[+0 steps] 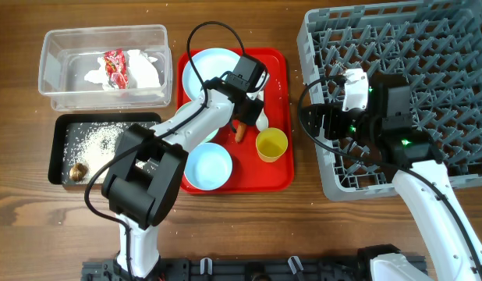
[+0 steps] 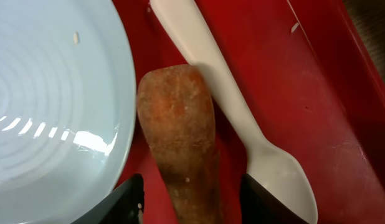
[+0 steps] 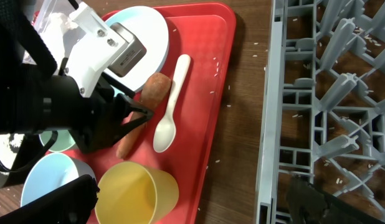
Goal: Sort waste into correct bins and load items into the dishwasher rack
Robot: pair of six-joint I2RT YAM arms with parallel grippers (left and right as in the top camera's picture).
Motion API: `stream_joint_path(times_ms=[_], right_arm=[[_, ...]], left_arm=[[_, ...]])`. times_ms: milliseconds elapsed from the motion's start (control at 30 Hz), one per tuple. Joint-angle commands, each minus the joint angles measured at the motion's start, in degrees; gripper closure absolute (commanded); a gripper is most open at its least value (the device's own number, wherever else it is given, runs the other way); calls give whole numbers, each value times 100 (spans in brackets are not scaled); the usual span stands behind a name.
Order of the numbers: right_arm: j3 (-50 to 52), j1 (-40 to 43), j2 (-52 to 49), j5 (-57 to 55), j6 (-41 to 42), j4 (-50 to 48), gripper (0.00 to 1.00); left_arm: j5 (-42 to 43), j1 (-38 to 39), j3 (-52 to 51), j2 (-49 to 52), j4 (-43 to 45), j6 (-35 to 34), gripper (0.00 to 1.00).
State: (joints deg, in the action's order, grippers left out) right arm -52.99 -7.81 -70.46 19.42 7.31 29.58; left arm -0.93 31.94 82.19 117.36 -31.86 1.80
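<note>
Bright, even light, glare on plate (image 2: 55, 134)

From overhead I see 1 wooden table (image 1: 23, 234), brown boards with the grain running left to right, filling the picture. The light is even and the shadows are soft. A black rail (image 1: 249, 269) lies along the near edge. My right wrist view shows the same wood (image 3: 248, 68), warmer in tone.

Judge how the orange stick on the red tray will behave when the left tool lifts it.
The orange stick lies straight and thick, so it is probably stiff, not floppy. Its rough, matte skin should grip well in the left tool. Rounded sides suggest it may roll against the white spoon if nudged.
</note>
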Motion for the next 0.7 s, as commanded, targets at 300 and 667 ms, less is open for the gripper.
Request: stream_joint_path(times_ms=[300, 667], right_arm=[[-101, 7, -48, -13, 35, 74, 0], [-101, 7, -48, -13, 31, 94, 0]], left_arm=[[-22, 188, -9, 424, -4, 74, 96], [-302, 87, 680, -826, -879, -291, 96]])
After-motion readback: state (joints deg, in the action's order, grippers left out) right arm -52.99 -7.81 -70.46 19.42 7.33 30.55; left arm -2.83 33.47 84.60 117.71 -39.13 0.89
